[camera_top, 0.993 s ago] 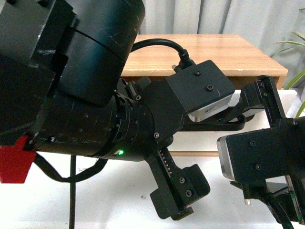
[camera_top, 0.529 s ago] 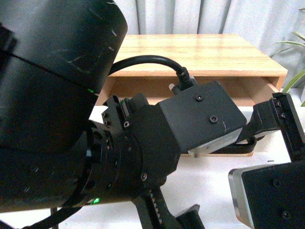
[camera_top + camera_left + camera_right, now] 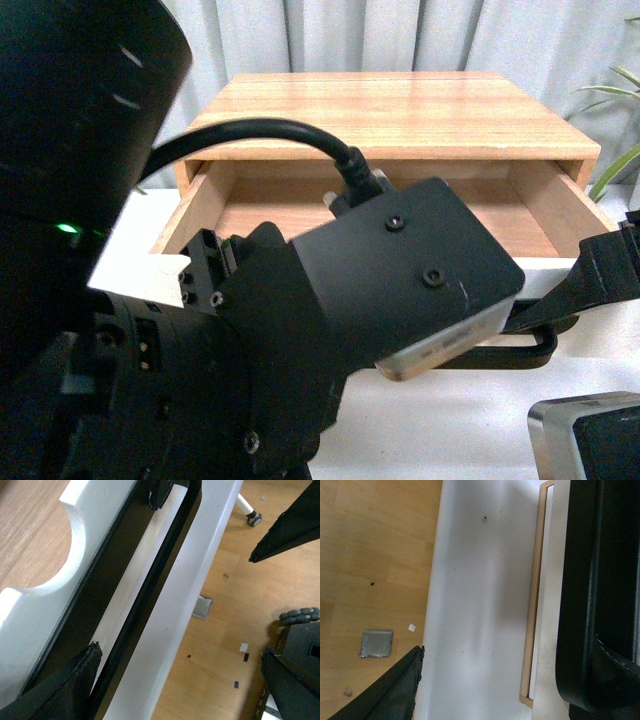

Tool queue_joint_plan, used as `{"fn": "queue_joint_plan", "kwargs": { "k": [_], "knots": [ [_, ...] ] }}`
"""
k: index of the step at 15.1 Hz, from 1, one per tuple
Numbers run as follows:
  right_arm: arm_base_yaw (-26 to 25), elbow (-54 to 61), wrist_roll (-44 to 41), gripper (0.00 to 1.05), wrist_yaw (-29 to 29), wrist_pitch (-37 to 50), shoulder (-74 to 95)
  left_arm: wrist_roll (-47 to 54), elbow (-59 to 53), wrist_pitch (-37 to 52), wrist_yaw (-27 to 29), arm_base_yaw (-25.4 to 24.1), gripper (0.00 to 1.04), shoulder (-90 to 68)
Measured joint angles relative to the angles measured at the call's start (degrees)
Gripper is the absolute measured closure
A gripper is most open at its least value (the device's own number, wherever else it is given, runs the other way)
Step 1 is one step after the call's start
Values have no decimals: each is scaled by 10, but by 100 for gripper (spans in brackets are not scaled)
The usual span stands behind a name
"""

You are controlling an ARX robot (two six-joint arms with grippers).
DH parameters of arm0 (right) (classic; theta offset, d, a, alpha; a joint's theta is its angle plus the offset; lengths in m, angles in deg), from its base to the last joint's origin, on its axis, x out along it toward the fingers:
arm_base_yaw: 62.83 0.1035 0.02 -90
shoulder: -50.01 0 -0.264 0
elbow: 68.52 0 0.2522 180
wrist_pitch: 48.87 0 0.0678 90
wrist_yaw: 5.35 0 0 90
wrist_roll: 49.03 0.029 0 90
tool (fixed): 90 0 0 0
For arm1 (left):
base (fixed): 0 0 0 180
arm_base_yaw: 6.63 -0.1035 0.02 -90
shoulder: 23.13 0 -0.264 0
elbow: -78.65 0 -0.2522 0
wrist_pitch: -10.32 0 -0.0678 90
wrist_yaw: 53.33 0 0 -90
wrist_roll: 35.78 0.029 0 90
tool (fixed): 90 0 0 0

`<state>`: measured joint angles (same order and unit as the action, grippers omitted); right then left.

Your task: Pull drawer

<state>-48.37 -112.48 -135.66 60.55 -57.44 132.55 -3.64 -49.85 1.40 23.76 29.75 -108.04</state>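
**Near the desk's front edge: drawer well out, left finger at the handle**

I see the drawer (image 3: 400, 215) slid far out of its cabinet (image 3: 400, 105), its white front close to the desk's (image 3: 200, 580) near edge. My left gripper (image 3: 172, 602) is spread wide. One finger (image 3: 65, 690) sits at the handle (image 3: 145, 595), seemingly hooked behind it, the other out over the floor (image 3: 240, 630). My right gripper (image 3: 395, 692) shows both fingers, spread wide. I'd pull straight, level and slowly, stopping before the front overhangs.

Office-like room, grey curtains (image 3: 400, 35), plant leaves (image 3: 620, 165), wood floor (image 3: 240, 605), castor wheel (image 3: 255, 519)
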Motion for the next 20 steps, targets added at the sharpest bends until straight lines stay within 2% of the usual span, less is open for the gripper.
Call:
{"fn": "queue_joint_plan", "kwargs": {
  "k": [5, 9, 10, 13, 15, 16, 18, 20],
  "knots": [
    [-21, -28, 1, 6, -5, -47, -56, -48, 1, -27, -32, -14, 7, 61],
    [-45, -57, 66, 6, -63, -85, -112, -91, 0, -26, -88, -32, 7, 144],
    [-87, -70, 179, 6, -69, 35, -105, -166, -12, 47, -96, -107, 7, 202],
    [-102, -69, 368, 6, 15, 141, -92, -292, -52, 148, -48, -239, 7, 255],
    [-125, -68, 515, 6, 111, 167, -57, -348, -82, 163, -13, -321, 7, 294],
    [-142, -56, 590, 6, 139, 164, -46, -371, -96, 156, -6, -363, 7, 308],
    [-161, -26, 736, 6, 139, 164, -57, -408, -115, 129, 6, -442, 7, 317],
    [-164, -8, 824, 6, 130, 163, -93, -425, -130, 120, -8, -521, 7, 340]
  ]
}}
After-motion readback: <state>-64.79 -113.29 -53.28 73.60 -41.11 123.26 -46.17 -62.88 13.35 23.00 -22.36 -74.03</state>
